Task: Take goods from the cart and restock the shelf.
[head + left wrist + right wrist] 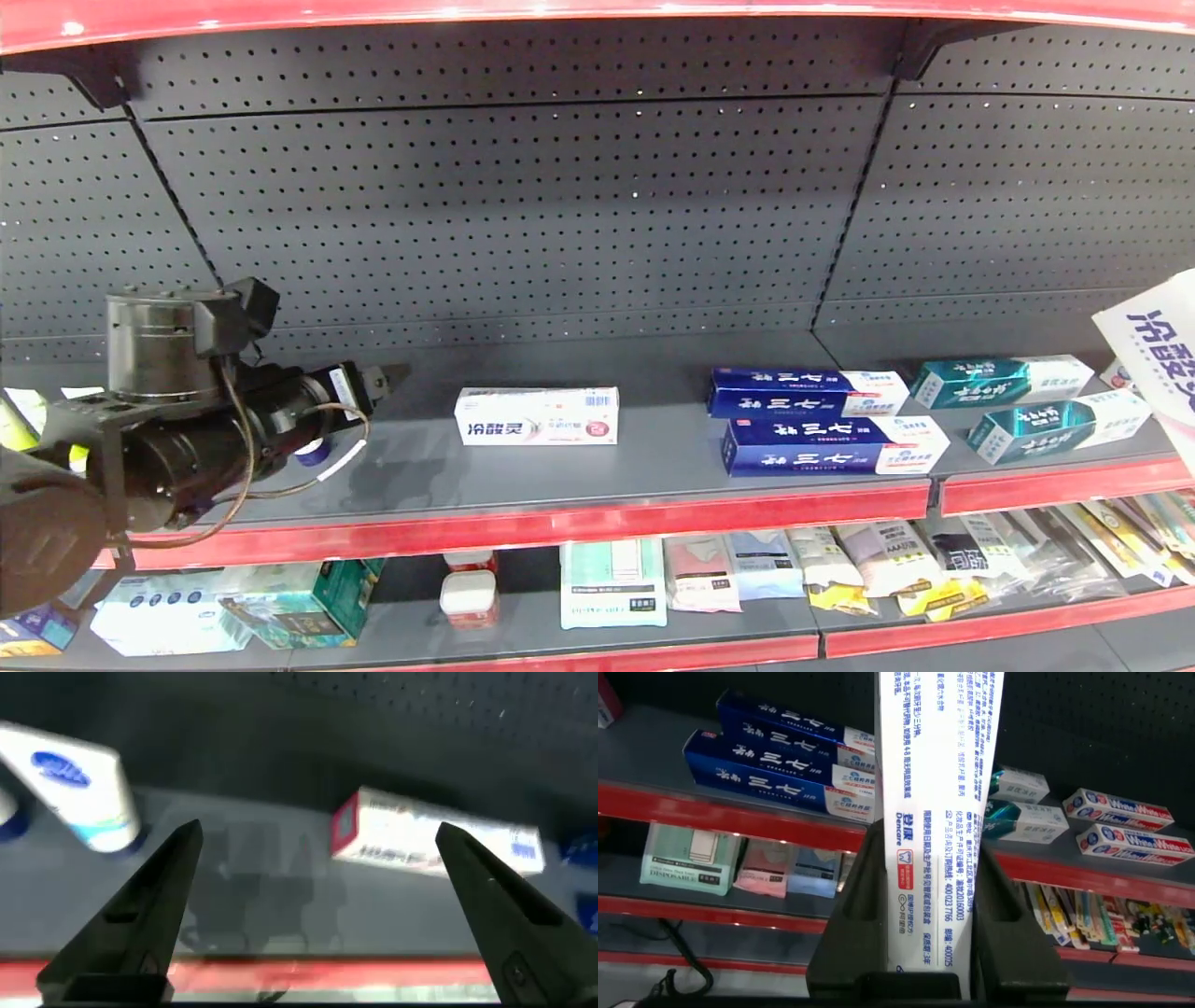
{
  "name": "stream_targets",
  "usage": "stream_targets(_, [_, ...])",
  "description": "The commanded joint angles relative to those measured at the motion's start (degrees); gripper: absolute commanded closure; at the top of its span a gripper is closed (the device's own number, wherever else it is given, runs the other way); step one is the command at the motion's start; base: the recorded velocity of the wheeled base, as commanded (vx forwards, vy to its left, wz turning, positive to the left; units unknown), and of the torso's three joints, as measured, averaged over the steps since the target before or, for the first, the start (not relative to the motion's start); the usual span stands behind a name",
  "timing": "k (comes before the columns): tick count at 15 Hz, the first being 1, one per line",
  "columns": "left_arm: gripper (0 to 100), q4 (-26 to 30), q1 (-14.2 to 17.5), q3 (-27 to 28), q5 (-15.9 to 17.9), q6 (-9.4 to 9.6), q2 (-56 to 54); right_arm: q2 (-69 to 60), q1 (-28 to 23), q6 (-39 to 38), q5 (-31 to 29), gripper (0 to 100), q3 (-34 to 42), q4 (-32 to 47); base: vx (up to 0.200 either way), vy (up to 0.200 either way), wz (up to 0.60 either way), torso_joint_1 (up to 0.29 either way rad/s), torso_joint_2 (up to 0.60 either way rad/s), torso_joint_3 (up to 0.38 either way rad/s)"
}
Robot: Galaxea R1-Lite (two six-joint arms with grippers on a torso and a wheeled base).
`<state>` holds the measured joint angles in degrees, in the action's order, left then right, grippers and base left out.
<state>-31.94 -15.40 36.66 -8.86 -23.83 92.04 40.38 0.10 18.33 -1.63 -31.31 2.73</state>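
Clamping white box (938, 784): right tool (929, 859)

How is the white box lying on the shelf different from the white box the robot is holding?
The shelf box lies flat on its long side on the grey shelf; the held box is up in the air in front of the shelf. Nothing touches the shelf box, while the held box is squeezed between the fingers of the right gripper. Both are long white boxes with blue writing.
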Motion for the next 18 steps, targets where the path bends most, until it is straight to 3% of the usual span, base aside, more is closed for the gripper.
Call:
stream_targets(1, [0,-0.05,-0.51,3.77,-0.10,-2.27,6.13,-1.00,0.08,0.47,0.05,100,0.37,-0.01,0.000,0.000,0.00,0.000,0.00,0.000])
stream_targets(3, [0,0.04,-0.42,9.05,-0.98,-5.08,11.85,-1.18,0.08,1.09,0.14,100,0.54,-0.01,0.000,0.000,0.00,0.000,0.00,0.000])
stream_targets(7, [0,-0.32,-0.95,11.59,-0.37,-5.52,16.59,-2.32,0.25,2.14,0.40,100,1.07,0.08,0.000,0.000,0.00,0.000,0.00,0.000])
stream_targets(14, [0,4.17,-3.76,16.87,4.38,-4.64,18.18,-5.39,0.25,2.58,0.49,100,4.15,0.08,0.000,0.000,0.00,0.000,0.00,0.000])
stream_targets(18, [0,7.68,-3.94,21.09,5.87,-2.10,19.76,-5.48,0.25,2.58,0.49,100,4.59,0.08,0.000,0.000,0.00,0.000,0.00,0.000])
